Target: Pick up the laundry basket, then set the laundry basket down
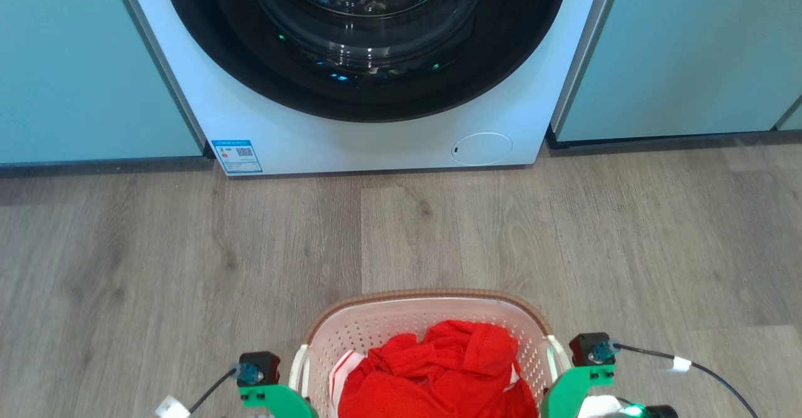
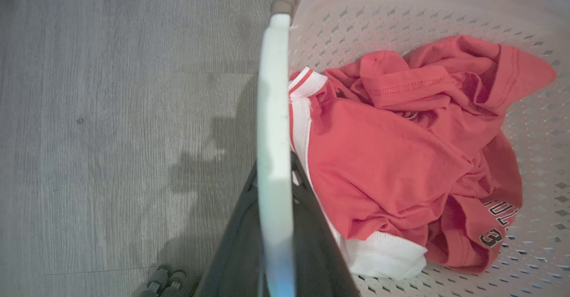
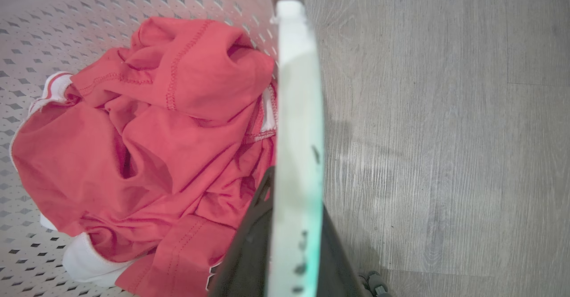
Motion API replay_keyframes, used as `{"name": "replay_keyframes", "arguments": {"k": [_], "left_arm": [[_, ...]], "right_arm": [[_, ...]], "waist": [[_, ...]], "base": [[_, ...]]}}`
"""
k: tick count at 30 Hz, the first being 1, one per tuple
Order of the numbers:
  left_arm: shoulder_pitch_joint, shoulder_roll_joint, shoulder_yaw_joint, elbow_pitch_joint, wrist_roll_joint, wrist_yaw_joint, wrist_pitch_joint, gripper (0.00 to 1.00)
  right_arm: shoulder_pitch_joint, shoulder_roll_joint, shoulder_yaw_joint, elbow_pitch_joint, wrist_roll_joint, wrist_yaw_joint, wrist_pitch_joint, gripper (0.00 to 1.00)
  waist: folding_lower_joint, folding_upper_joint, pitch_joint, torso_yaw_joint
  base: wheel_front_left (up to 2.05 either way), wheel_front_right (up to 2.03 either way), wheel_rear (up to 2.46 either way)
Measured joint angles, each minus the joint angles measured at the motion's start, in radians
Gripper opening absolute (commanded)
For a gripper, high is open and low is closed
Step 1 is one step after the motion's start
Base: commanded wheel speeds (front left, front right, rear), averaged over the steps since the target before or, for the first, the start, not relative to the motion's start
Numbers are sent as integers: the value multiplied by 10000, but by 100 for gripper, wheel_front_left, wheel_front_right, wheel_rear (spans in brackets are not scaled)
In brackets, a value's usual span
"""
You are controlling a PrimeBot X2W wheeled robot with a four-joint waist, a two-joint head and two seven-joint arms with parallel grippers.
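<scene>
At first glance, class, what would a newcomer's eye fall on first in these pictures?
The bright red shirt, heaped in the white laundry basket at the bottom centre of the head view. Next, the big dark round door of the washing machine, straight ahead across the grey wood floor.

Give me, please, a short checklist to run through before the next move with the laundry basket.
1. Hold of the left gripper on the left handle: ok.
2. Hold of the right gripper on the right handle: ok.
3. The red garment lies inside the laundry basket: ok.
4. The basket stands apart from the washing machine: ok.
5. The basket's underside on or off the floor: cannot tell.
</scene>
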Motion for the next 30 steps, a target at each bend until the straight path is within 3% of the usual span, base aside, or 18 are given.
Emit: {"name": "replay_keyframes", "arguments": {"k": [30], "left_arm": [[-2, 19, -556, 77, -627, 92, -90, 0]], "right_arm": [[-58, -2, 1016, 144, 917, 0, -307, 0]], "waist": [[0, -1, 105, -107]], "base": [[0, 0, 0]]}}
